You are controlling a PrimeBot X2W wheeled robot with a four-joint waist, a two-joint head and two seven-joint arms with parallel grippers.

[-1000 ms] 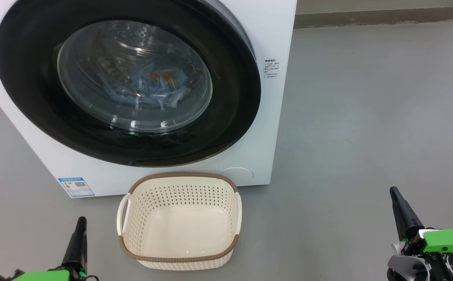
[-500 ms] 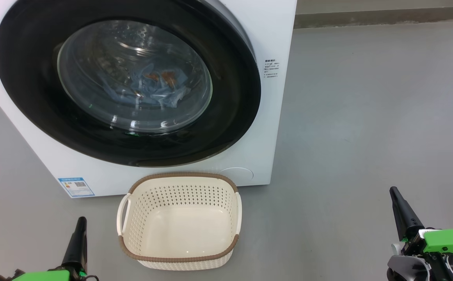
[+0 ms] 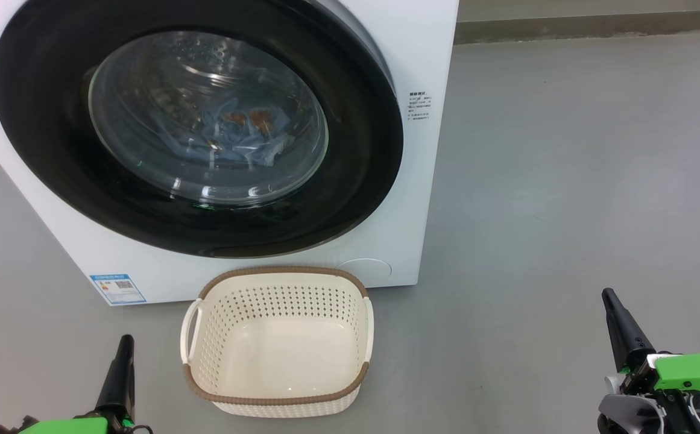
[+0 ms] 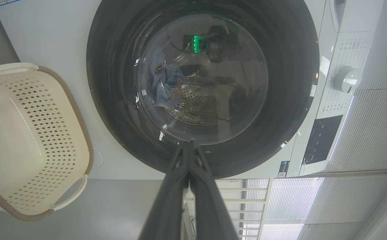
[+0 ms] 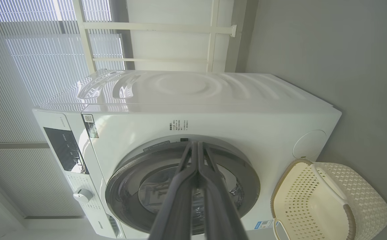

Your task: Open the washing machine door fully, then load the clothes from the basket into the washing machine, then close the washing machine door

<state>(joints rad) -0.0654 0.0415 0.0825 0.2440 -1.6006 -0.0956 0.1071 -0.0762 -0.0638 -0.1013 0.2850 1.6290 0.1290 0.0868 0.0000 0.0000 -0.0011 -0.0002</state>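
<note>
The big white front-loading washing machine (image 3: pixel 425 199) takes up the upper left of the head view, standing on a plain grey floor (image 3: pixel 567 181). Its large round glossy black door with the bulging clear glass window (image 3: pixel 36 150) lies closed, flat against the front of the machine. Through the glass, a little right of the window's middle, sits a bundle of light blue fabric printed with orange-brown figures (image 3: pixel 235 141), inside the steel drum. A small blue label sticker (image 3: pixel 117 289) is at the machine's lower left front corner, and a block of small dark print sits right of the door. Just below the machine, at the bottom centre of the frame, stands the small rectangular cream plastic basket with perforated sides and a brown woven-look rim (image 3: pixel 277 270); it is upright, close to the machine's front, with its smooth cream bottom showing bare. The left gripper (image 3: pixel 125 343) rises from the lower left corner, just left of the basket and not touching it, its two long dark fingers pressed together into one point. The right gripper (image 3: pixel 609 296) rises from the lower right corner, well apart from both basket and machine, its fingers likewise together and holding nothing. In the left wrist view the closed fingers taper up from the bottom edge toward the door's lower rim, with the blue fabric visible behind the glass and a round white dial (image 4: pixel 346 79) at the right of the frame. In the right wrist view the joined fingers point at the door, with the basket at the lower right.
</note>
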